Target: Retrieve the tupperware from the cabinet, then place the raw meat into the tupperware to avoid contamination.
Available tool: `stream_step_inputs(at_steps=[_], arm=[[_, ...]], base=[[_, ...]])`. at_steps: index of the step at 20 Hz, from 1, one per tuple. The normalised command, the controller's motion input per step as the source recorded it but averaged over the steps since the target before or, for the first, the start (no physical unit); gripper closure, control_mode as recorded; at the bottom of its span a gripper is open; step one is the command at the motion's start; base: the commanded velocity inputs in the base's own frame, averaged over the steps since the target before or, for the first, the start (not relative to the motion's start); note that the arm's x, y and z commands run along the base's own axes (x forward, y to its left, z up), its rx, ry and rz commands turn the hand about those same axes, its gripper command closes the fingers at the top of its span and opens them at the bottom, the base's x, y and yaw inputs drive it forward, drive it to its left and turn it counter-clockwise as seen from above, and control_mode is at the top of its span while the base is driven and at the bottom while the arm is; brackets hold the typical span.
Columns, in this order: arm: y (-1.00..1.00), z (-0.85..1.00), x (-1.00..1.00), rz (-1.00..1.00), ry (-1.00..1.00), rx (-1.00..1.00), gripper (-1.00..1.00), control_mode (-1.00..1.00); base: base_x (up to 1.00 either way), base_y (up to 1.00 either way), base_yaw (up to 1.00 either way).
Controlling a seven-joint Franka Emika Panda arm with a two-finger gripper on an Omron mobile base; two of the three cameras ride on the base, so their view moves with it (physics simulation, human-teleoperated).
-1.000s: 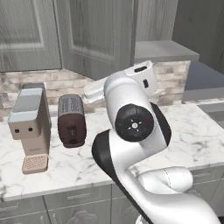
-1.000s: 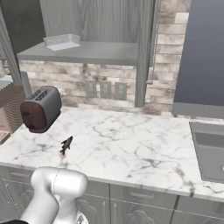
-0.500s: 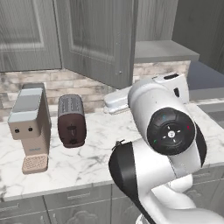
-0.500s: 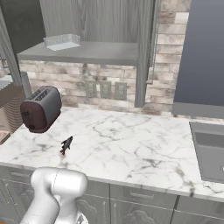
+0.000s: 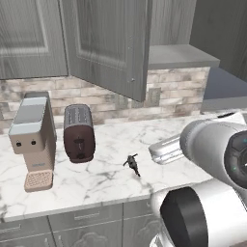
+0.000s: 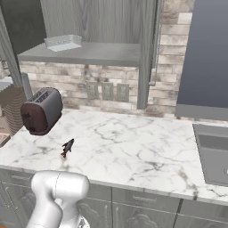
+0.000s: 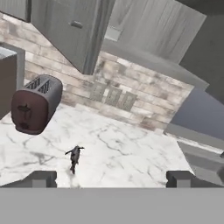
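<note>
One cabinet (image 5: 103,43) door stands open in our left base view. From the right base view, we see the tupperware (image 6: 63,42) on the shelf: likely light, rigid, slippery, so we would pinch one rim wall. In our hand view, the gripper (image 7: 111,178) is spread wide, holding nothing.

The arm (image 5: 212,159) swung down and to the right, away from the toaster (image 5: 78,132). A second back its dark-jointed elbow stood just right of the toaster, blocking the counter (image 5: 111,169) beyond it; half a second back it had slid further right and bulked larger. It ended low, well clear of the toaster, and uncovered a small dark thing (image 5: 131,163) on the marble to the toaster's right. From the right base view, nothing around the toaster shifted.
</note>
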Motion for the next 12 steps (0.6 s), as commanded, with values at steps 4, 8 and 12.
stream_step_inputs(at_steps=[4, 8, 12], arm=[[-0.59, -0.61, -0.12, 0.00, 0.18, 0.00, -1.00, -1.00], [-0.55, -0.17, 0.08, 0.00, 0.03, 0.04, -1.00, -1.00], [-0.45, 0.03, 0.30, 0.01, -0.02, 0.09, -1.00, -1.00]], base=[[0.00, 0.00, 0.00], [0.00, 0.00, 0.00], [0.00, 0.00, 0.00]])
